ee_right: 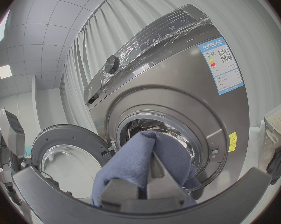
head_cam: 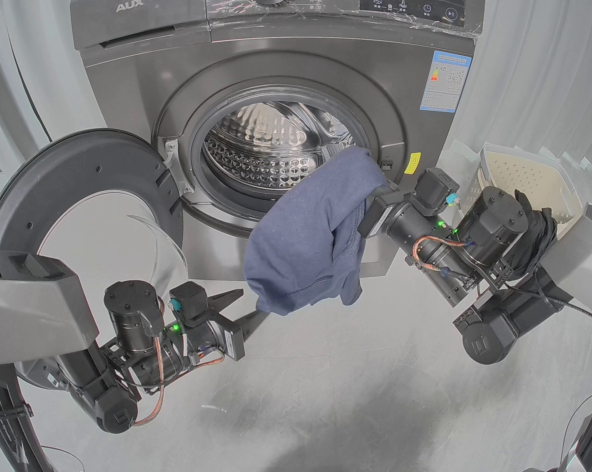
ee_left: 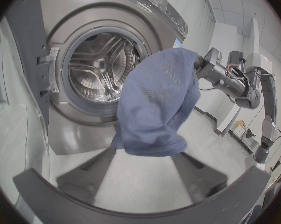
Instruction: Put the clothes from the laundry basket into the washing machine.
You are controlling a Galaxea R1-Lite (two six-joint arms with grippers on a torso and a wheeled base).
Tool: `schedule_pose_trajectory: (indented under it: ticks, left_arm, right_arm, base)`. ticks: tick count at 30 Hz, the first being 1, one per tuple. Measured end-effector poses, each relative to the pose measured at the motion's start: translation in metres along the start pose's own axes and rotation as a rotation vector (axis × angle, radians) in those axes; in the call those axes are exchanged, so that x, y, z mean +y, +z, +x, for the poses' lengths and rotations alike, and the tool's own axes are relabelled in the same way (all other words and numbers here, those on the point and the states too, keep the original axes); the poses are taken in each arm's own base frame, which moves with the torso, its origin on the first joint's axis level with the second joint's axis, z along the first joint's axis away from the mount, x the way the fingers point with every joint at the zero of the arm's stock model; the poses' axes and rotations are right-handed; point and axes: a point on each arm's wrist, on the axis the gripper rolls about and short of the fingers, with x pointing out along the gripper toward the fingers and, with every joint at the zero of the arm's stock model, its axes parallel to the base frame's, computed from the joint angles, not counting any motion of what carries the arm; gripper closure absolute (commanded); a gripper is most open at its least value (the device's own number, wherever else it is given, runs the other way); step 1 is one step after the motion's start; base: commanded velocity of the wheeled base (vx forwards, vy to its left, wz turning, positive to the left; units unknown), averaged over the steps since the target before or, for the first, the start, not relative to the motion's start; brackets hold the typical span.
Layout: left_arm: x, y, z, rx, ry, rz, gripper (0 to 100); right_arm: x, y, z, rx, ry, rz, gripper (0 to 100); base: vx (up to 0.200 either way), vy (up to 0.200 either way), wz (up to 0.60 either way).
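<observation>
dark blue cloth garment (head_cam: 309,231) hangs pinched in the right gripper (ee_right: 148,178) at the mouth of the grey washing machine (head_cam: 145,67), not yet inside; left gripper (head_cam: 243,309) gapes empty; white perforated laundry basket (head_cam: 532,172) partly hidden.

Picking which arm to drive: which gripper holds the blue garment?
The right gripper, shut on the blue garment by the drum opening; the left gripper is open, empty, lower.

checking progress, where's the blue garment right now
Head view centre: the blue garment hangs from the right pincer at the lower-right door rim of the washing machine.
</observation>
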Motion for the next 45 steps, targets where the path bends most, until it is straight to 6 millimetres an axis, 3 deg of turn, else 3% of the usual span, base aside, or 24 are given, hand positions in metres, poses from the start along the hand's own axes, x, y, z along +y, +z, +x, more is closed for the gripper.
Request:
schedule_pose_trajectory:
  ticks: [7,13,24,28,35,45]
  left_arm:
    - [-0.008,-0.020,-0.021,0.118,-0.036,-0.009,0]
    - [-0.017,-0.019,-0.027,0.126,-0.099,0.012,0]
    - [-0.024,0.030,0.018,-0.134,-0.135,0.048,0]
    - [-0.027,0.038,0.031,-0.184,-0.148,0.054,0]
    - [-0.028,0.040,0.058,-0.234,-0.156,0.062,0]
    - [-0.025,0.026,0.089,-0.243,-0.148,0.071,0]
  right_arm:
    - [-0.010,0.008,0.008,-0.044,-0.020,-0.012,100]
    - [-0.007,0.007,0.013,-0.053,-0.012,-0.009,100]
    - [0.002,-0.012,0.013,-0.006,0.008,0.004,100]
    - [0.006,-0.016,0.013,0.004,0.014,0.008,100]
    - [0.013,-0.020,0.013,0.014,0.027,0.017,100]
    - [0.033,-0.024,0.011,0.023,0.040,0.044,100]
  base:
    - [0.000,0.000,0.00]
    - [0.000,0.000,0.00]
    - [0.000,0.000,0.00]
    - [0.000,0.000,0.00]
    - [0.000,0.000,0.00]
    - [0.000,0.000,0.00]
